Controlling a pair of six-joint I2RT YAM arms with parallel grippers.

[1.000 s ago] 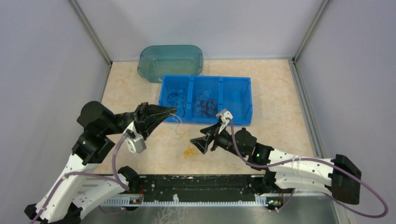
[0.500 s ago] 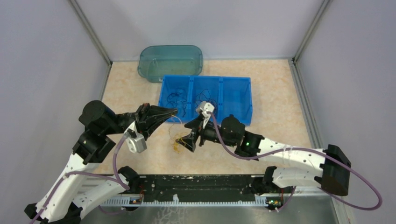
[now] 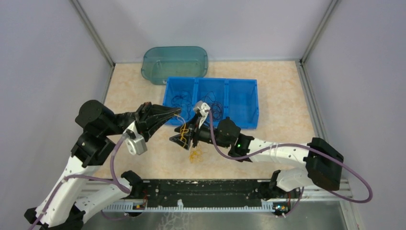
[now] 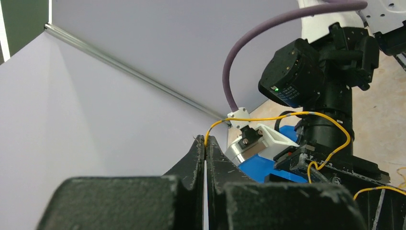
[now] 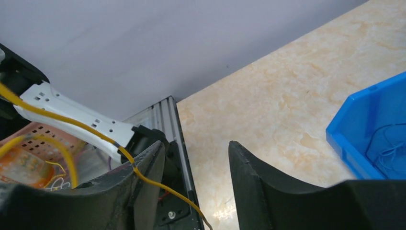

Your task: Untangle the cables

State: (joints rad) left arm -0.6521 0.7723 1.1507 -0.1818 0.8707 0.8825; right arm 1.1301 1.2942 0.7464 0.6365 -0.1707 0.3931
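Nearest the arm bases, a small yellow-orange clump (image 3: 195,155) of cable is lying loose on the table (image 3: 287,110), just on the near side of the right gripper (image 3: 178,139).

The right gripper is hanging well above the table and reaching across toward the left arm. Its jaws are standing apart with nothing pinched between them. In its wrist view a yellow cable (image 5: 158,184) is crossing one finger and running on downward.

Just beyond, the left gripper (image 3: 175,114) is pointing right, its fingers clenching tight on the yellow cable. The strand is leaving the tips, arcing over to the right gripper's fingers and dropping from there. Whether it is joining the clump, I cannot tell.

Farther back, a blue bin (image 3: 243,81) with three compartments is sitting on the table. Blue cables (image 3: 180,100) are lying looped in its left compartment and black cables (image 3: 214,106) in the middle one.

Farthest, a teal tub (image 3: 174,62) is sitting just behind the bin's far left corner; whether they are touching is unclear.
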